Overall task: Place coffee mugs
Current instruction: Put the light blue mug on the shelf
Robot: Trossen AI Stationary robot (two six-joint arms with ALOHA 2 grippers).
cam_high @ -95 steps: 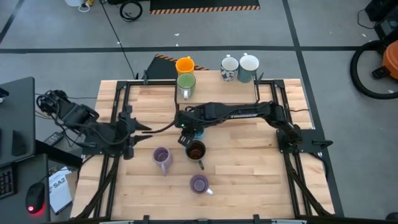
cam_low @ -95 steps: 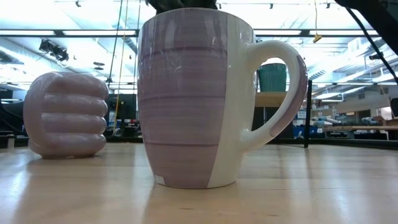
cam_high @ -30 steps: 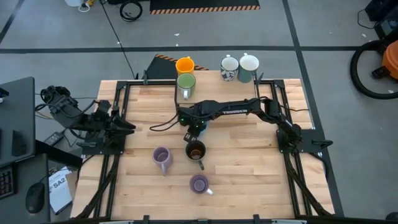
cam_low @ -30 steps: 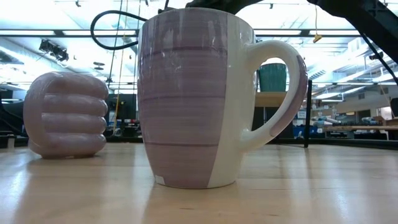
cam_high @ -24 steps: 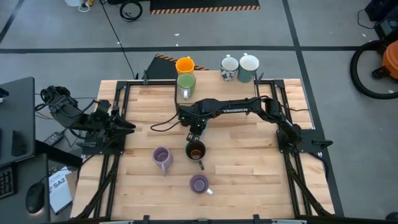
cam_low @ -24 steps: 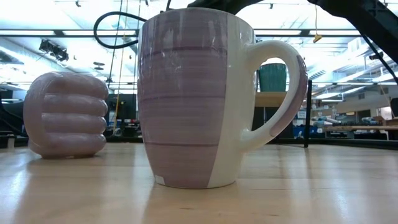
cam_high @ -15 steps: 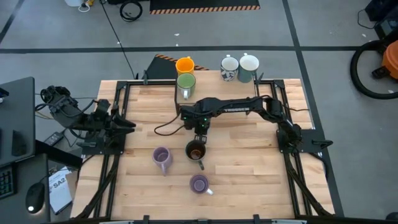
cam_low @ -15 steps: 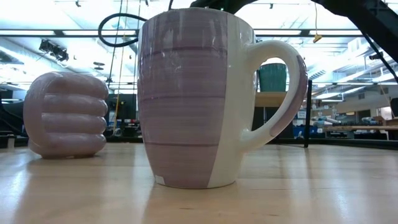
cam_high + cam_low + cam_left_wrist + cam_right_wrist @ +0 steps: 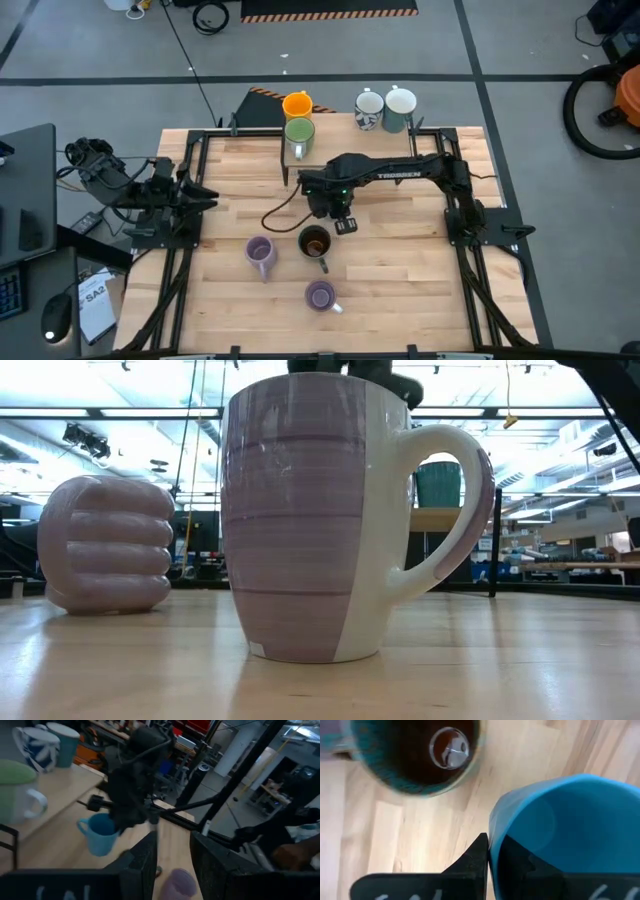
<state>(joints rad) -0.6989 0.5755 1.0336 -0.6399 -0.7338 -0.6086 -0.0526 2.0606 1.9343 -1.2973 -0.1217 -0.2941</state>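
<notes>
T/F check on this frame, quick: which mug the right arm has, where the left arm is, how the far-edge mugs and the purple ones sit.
1. The right gripper holds the blue mug by its rim. True.
2. The left gripper grips a purple mug. False: it waits at the table's left edge, off every mug.
3. The orange mug and green mug sit together at the far edge. True.
4. The dark mug lies on its side. False: it stands upright, mouth up.
5. Both purple mugs stand on the near half of the table. True.
</notes>
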